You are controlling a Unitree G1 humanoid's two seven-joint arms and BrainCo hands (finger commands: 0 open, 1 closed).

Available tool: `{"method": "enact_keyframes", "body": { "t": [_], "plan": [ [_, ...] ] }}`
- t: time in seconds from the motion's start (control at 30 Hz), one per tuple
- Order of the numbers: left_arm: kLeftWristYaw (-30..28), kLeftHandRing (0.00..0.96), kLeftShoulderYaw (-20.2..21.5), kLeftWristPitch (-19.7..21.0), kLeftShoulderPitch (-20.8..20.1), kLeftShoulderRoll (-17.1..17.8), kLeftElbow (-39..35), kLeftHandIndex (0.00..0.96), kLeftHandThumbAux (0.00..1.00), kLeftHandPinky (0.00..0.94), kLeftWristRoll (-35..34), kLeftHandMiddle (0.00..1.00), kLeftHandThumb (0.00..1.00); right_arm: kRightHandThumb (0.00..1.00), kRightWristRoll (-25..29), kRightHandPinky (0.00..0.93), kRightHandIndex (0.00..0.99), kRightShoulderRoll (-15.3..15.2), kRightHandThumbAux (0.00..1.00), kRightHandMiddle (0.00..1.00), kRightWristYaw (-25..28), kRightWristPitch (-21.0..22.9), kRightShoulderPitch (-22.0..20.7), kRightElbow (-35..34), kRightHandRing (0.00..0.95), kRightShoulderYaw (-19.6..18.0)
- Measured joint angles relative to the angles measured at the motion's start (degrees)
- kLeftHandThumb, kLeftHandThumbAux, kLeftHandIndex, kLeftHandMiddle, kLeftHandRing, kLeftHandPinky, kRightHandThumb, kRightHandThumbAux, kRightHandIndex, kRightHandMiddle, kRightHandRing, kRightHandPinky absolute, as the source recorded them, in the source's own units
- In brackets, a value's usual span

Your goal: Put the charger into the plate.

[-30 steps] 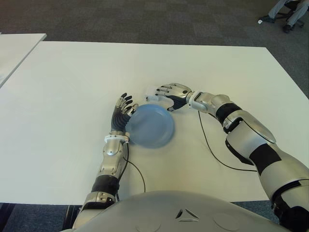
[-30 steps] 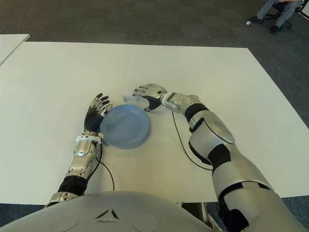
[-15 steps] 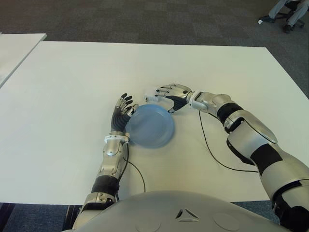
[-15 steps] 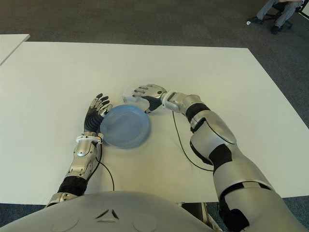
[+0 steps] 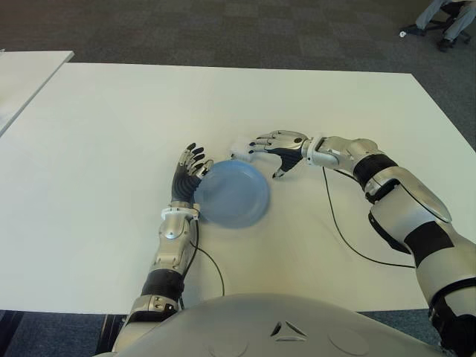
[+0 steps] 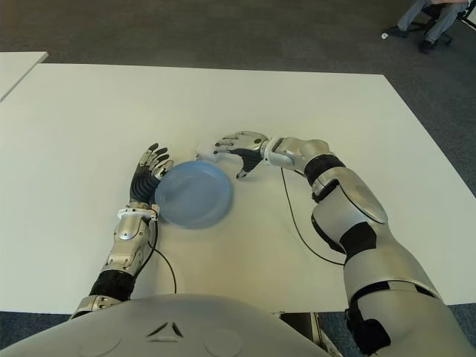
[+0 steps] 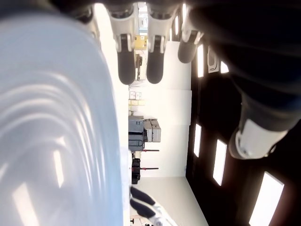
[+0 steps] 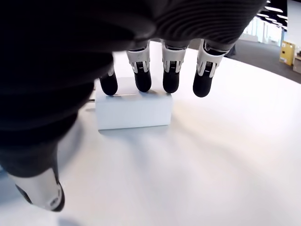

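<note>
Beside the round pale-blue plate [image 5: 232, 193], at its far rim, the small white block charger [image 8: 133, 109] lies on the white table [image 5: 111, 134]. Right hand [image 5: 277, 146] touches it with spread fingers, holding nothing; left hand [image 5: 186, 169], fingers extended, touches the plate's left edge. Dragging the charger is the step in hand: the fingers must next close around the charger.

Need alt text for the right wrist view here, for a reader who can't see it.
The open right hand touches a white charger lying on the white table, four dark fingertips at its far edge, not gripping it.
</note>
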Motion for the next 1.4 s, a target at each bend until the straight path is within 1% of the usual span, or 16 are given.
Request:
{"method": "enact_keyframes", "body": {
  "t": [0.13, 0.43, 0.6, 0.73, 0.9, 1.3, 1.4],
  "plan": [
    [-0.02, 0.191, 0.33, -0.20, -0.34, 0.25, 0.60, 0.106, 0.590, 0.217, -0.25, 0.186, 0.000, 0.000, 0.55, 0.000, 0.000, -1.88, 0.675, 0.001, 1.13, -1.28, 0.62, -1.61, 0.008, -0.37],
    [-0.06, 0.186, 0.78, -0.80, -0.72, 0.55, 1.55, 0.104, 0.591, 0.207, -0.38, 0.181, 0.000, 0.000, 1.21, 0.000, 0.000, -5.82, 0.585, 0.015, 2.23, -4.30, 2.24, -4.61, 0.020, -1.60],
    [-0.06, 0.174, 1.09, -0.83, -0.91, 0.79, 1.73, 0.092, 0.586, 0.195, -0.37, 0.167, 0.000, 0.000, 1.03, 0.000, 0.000, -7.80, 0.562, 0.018, 2.91, -5.62, 2.34, -5.77, 0.022, -1.92],
    [-0.06, 0.177, 1.21, -0.80, -1.01, 0.87, 1.85, 0.092, 0.585, 0.204, -0.36, 0.168, 0.000, 0.000, 0.85, 0.000, 0.000, -9.67, 0.560, 0.021, 3.53, -6.60, 2.49, -6.98, 0.024, -1.98],
    [-0.06, 0.177, 1.36, -0.78, -1.26, 1.03, 2.28, 0.095, 0.586, 0.203, -0.37, 0.169, 0.000, 0.000, 0.88, 0.000, 0.000, -11.37, 0.562, 0.022, 4.17, -6.82, 3.17, -8.48, 0.027, -2.35],
    [-0.08, 0.171, 1.64, -0.97, -2.05, 1.47, 3.39, 0.093, 0.586, 0.199, -0.57, 0.165, 0.000, 0.000, 0.96, 0.000, 0.000, -16.20, 0.586, 0.033, 3.87, -7.67, 7.67, -14.07, 0.039, -4.92],
    [-0.09, 0.175, 1.64, -1.07, -2.24, 1.59, 3.64, 0.095, 0.584, 0.203, -0.57, 0.169, 0.000, 0.000, 0.93, 0.000, 0.000, -17.88, 0.588, 0.032, 3.88, -8.22, 8.99, -16.04, 0.038, -5.67]
  ]
}}
